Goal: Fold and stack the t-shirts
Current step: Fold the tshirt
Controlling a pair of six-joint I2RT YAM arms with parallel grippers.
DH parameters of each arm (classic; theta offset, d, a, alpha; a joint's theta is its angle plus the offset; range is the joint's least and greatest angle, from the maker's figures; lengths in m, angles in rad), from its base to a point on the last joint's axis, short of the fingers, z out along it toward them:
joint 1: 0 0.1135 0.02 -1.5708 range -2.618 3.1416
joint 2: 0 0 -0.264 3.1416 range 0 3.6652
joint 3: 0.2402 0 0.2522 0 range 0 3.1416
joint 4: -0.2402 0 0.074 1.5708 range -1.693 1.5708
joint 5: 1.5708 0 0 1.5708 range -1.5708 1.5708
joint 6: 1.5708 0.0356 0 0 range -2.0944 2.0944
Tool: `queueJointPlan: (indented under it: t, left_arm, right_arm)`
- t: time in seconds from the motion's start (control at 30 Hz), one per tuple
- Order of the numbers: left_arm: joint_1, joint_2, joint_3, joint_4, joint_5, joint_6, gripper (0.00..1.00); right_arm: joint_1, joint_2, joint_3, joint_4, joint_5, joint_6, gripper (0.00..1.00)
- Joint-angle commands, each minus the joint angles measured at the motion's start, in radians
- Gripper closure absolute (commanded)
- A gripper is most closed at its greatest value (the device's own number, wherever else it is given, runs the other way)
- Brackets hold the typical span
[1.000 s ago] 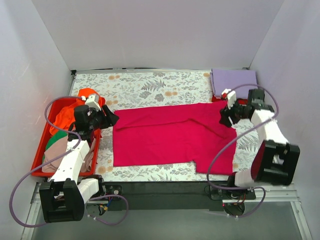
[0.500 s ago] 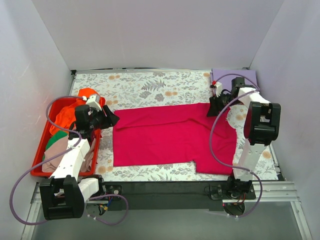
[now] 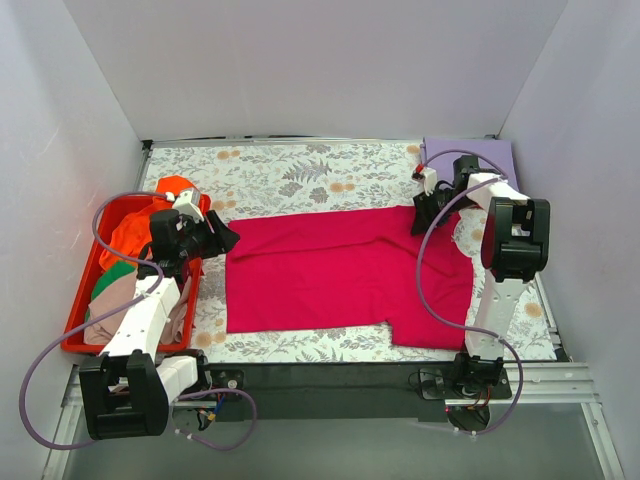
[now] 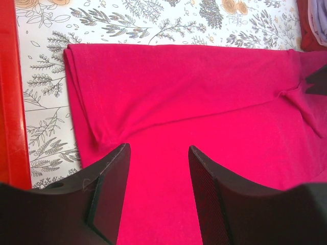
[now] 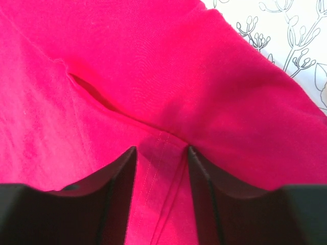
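The large crimson t-shirt (image 3: 340,275) lies spread on the patterned table; it fills the left wrist view (image 4: 194,102) and the right wrist view (image 5: 153,66). My left gripper (image 3: 222,238) is open and empty, hovering well above the shirt's left edge (image 4: 158,153). My right gripper (image 3: 425,215) is open at the shirt's far right corner, its jaws straddling a stitched hem fold (image 5: 161,153). A folded lavender t-shirt (image 3: 470,155) lies at the back right. Orange (image 3: 130,235), green (image 3: 118,272) and beige-pink (image 3: 125,305) shirts lie bunched in the tray.
The rigid red plastic tray (image 3: 75,320) stands along the left side; its wall shows in the left wrist view (image 4: 10,102). White walls enclose the table on three sides. The right arm's cable (image 3: 425,290) loops over the shirt's right part.
My right arm has shifted a little left, lowering its gripper to the shirt's far right corner. The left arm has hardly moved.
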Motion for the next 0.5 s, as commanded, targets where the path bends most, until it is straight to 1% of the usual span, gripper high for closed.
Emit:
queueJointPlan:
  t: [0.0,0.07,0.17,0.2,0.27,0.3,0.4,0.47]
  left_arm:
    - [-0.003,-0.003,0.007,0.006,0.014,0.016,0.52]
    - [-0.003,-0.003,0.008,0.006,0.014,0.018,0.52]
    - [-0.001,-0.005,0.007,0.006,0.014,0.018,0.52]
    - [-0.004,-0.006,0.007,0.007,0.014,0.018,0.52]
    - [-0.003,-0.006,0.005,0.006,0.012,0.016,0.52]
    - [-0.003,-0.008,0.007,0.006,0.012,0.016,0.52]
    - [-0.003,-0.006,0.007,0.006,0.012,0.016,0.52]
    - [-0.001,-0.008,0.005,0.006,0.012,0.018,0.52]
  right_arm:
    - [0.006,-0.004,0.012,-0.021,0.010,0.007,0.51]
    - [0.007,-0.010,0.009,-0.021,0.018,0.005,0.55]
    - [0.007,-0.025,0.009,-0.023,0.032,0.001,0.62]
    - [0.007,-0.028,0.009,-0.024,0.033,0.001,0.69]
    - [0.007,-0.042,0.009,-0.026,0.035,0.001,0.76]
    - [0.009,-0.048,0.007,-0.026,0.035,0.001,0.84]
    - [0.007,-0.085,-0.009,-0.026,0.032,-0.004,0.99]
    - [0.010,-0.109,-0.037,-0.027,0.027,-0.008,0.99]
